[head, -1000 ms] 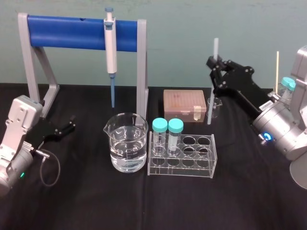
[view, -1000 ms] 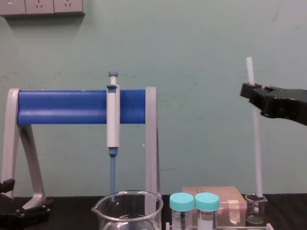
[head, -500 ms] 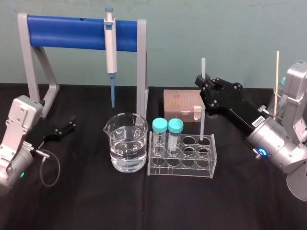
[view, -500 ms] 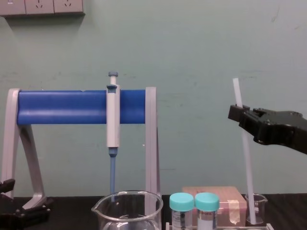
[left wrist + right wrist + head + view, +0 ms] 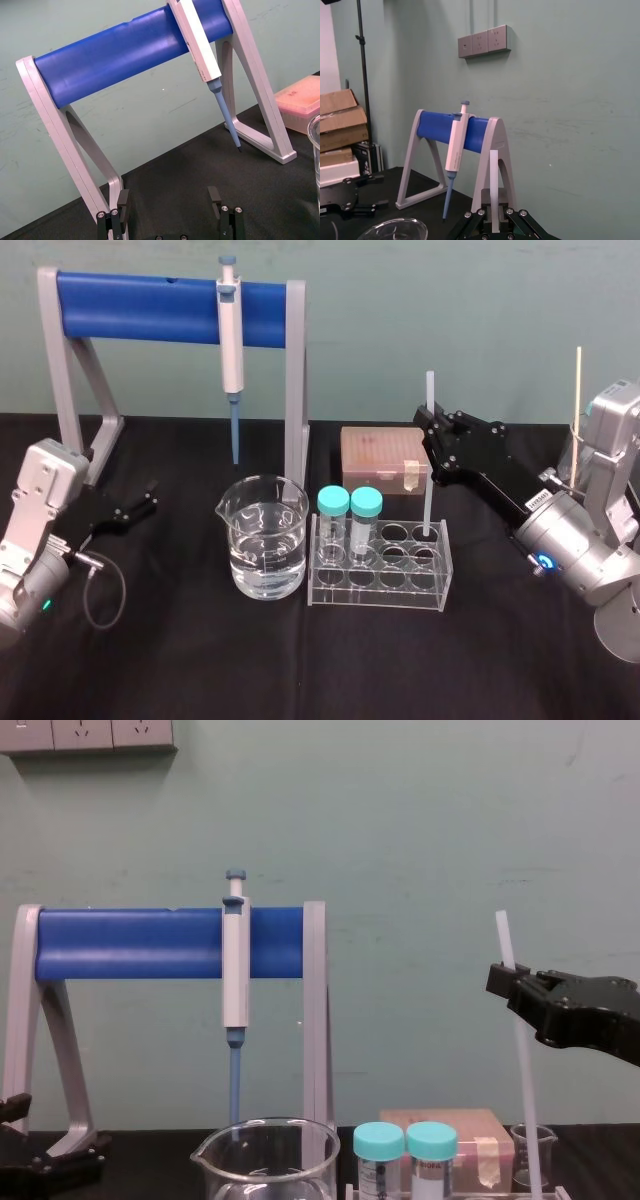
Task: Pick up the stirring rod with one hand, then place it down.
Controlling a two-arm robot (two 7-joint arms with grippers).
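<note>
Clear acrylic test-tube rack (image 5: 378, 575) fronts the black counter (image 5: 500, 660). The long, thin white translucent stirring rod (image 5: 431, 502) stands near-upright, its lower end pointing down into a back-row well. The black right gripper (image 5: 432, 425) is clamped just below the rod's top. The left gripper (image 5: 135, 508) idles open, far left.
</note>
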